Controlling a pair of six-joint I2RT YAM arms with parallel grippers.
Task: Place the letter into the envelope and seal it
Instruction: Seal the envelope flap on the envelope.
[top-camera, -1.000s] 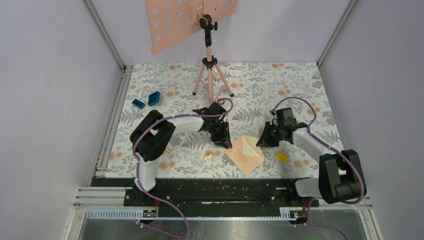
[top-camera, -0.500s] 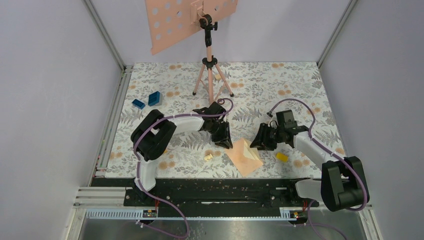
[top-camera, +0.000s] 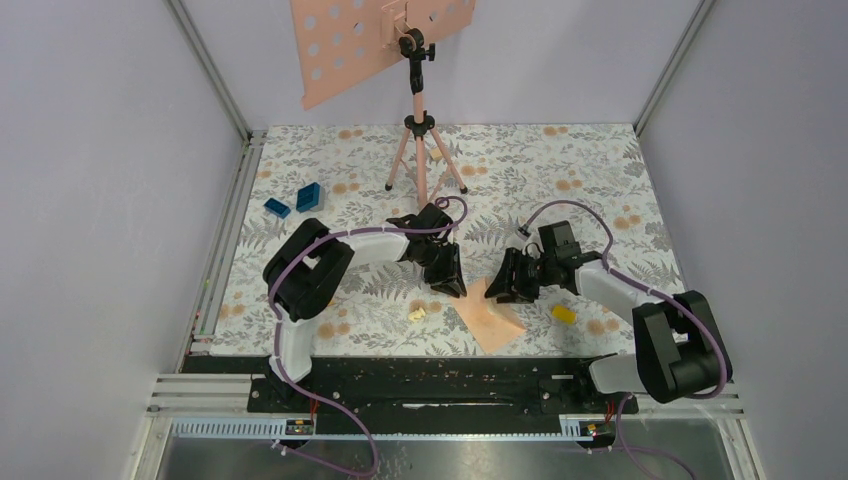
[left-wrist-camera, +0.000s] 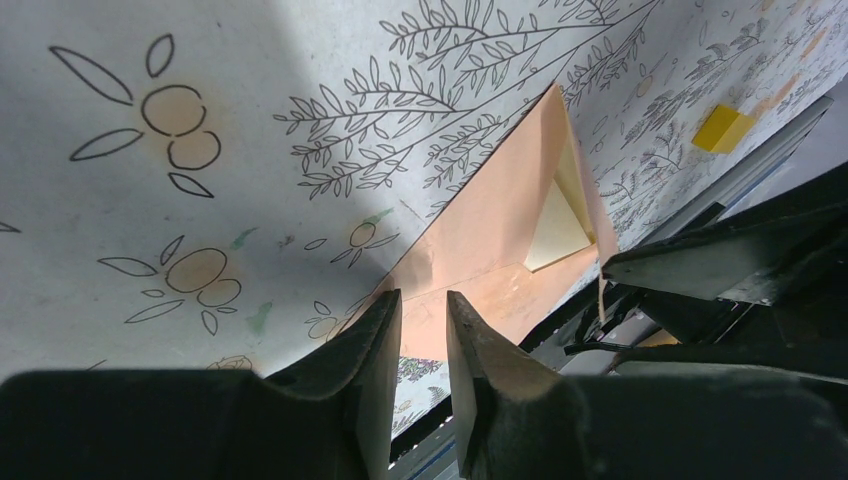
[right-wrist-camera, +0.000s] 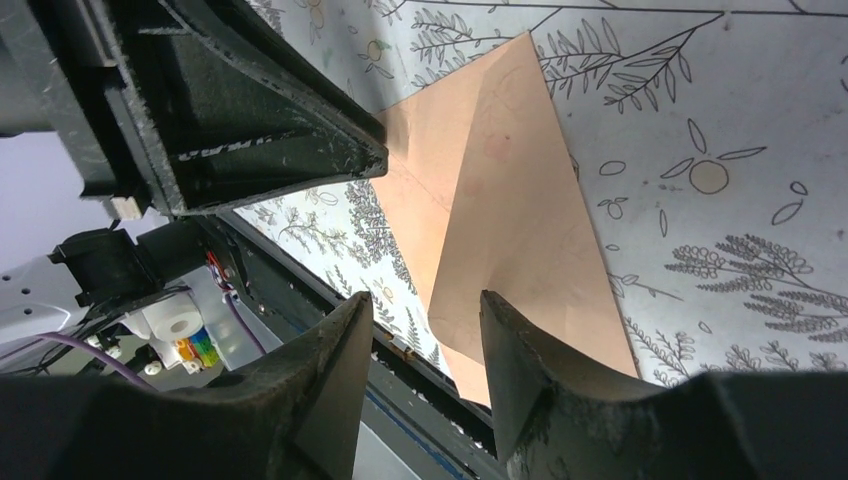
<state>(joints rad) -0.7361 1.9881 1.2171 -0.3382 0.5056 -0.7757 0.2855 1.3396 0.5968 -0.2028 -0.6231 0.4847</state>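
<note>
Tabletop (left-wrist-camera: 250, 215), envelope (left-wrist-camera: 495, 235) partly behind left fingers (left-wrist-camera: 362, 372)

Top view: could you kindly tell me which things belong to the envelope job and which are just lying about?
Job: envelope, letter inside it, left gripper, right gripper.
Lying about: pink stand, blue blocks, yellow block, pale scrap.

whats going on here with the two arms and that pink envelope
Two arms are working on the envelope lying on the table near its front edge. The left gripper is down at one corner, its jaws nearly together; whether it pinches the paper is unclear. The right gripper hovers over the other side with jaws open, holding nothing. What looks like the letter, a cream sheet, shows inside under a raised flap, so the envelope isn't sealed yet.
</note>
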